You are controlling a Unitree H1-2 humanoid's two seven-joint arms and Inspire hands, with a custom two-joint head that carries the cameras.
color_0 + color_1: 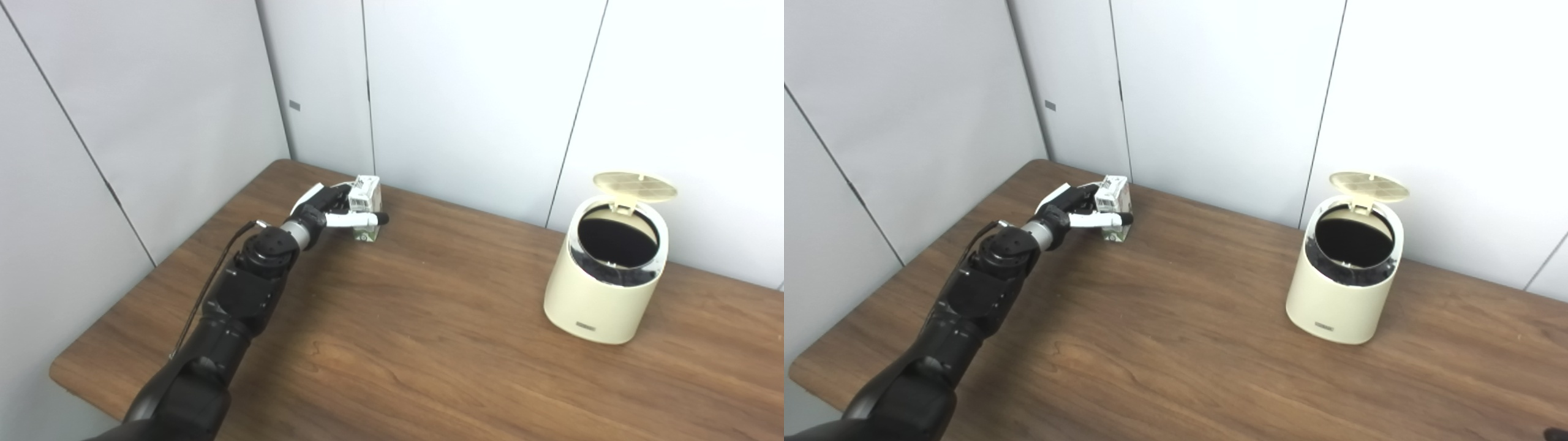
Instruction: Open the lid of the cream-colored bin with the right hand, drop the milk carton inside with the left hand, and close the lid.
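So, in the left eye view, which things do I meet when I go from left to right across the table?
left hand → milk carton → cream-colored bin with its lid standing open.

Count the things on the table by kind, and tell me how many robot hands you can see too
Milk carton: 1
Cream-colored bin, lid up: 1
Robot hands in view, the left hand at the carton: 1
Total: 2 things on the table, plus 1 hand
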